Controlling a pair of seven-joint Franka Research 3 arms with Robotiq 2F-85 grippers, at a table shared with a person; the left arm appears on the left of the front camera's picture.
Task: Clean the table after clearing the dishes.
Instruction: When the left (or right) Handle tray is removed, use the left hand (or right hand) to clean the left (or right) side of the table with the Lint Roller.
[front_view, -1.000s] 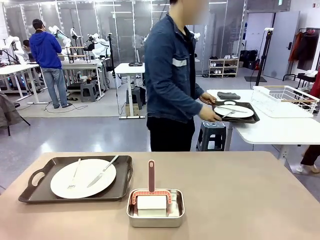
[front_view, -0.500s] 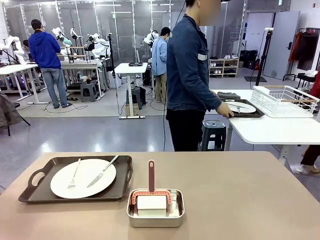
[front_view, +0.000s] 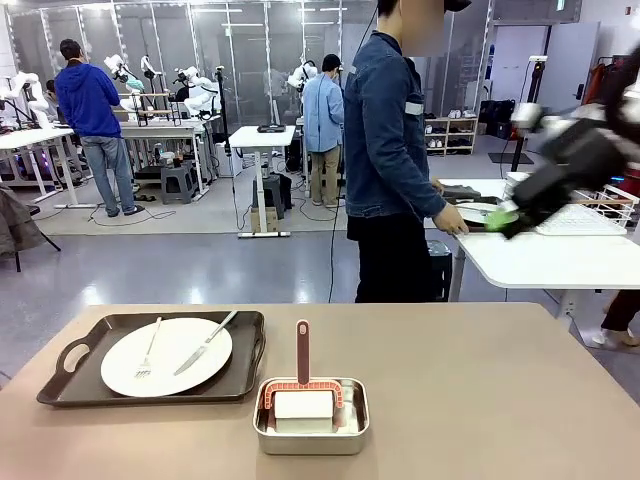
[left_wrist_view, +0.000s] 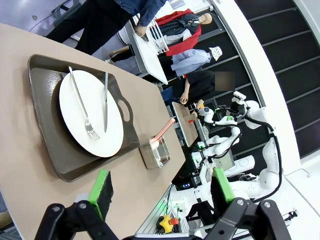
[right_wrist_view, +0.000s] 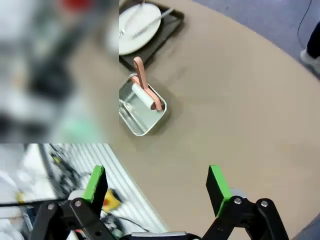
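Note:
On the tan table (front_view: 480, 400), at its left, a dark tray (front_view: 70, 385) holds a white plate (front_view: 165, 357) with a fork and a knife. A second tray with a plate (front_view: 474, 211) lies on the white side table, under the person's hand (front_view: 455, 222). My right gripper (front_view: 505, 216) hangs blurred in the air at the upper right, close to that tray. Its wrist view shows the right gripper (right_wrist_view: 157, 185) open and empty above the table (right_wrist_view: 240, 100). My left gripper (left_wrist_view: 160, 187) is open and empty, off from the tray (left_wrist_view: 45, 90) and plate (left_wrist_view: 90, 112).
A small steel pan (front_view: 311, 418) with a white pad and a pink upright handle (front_view: 302, 350) stands at the table's near middle; it is also the pan (left_wrist_view: 156, 152) and the pan (right_wrist_view: 142, 110). A white wire basket (front_view: 590, 200) sits on the side table.
The person has stepped right and lowered the second tray onto the white side table. My right arm has swung into the front view at the upper right, blurred by motion.

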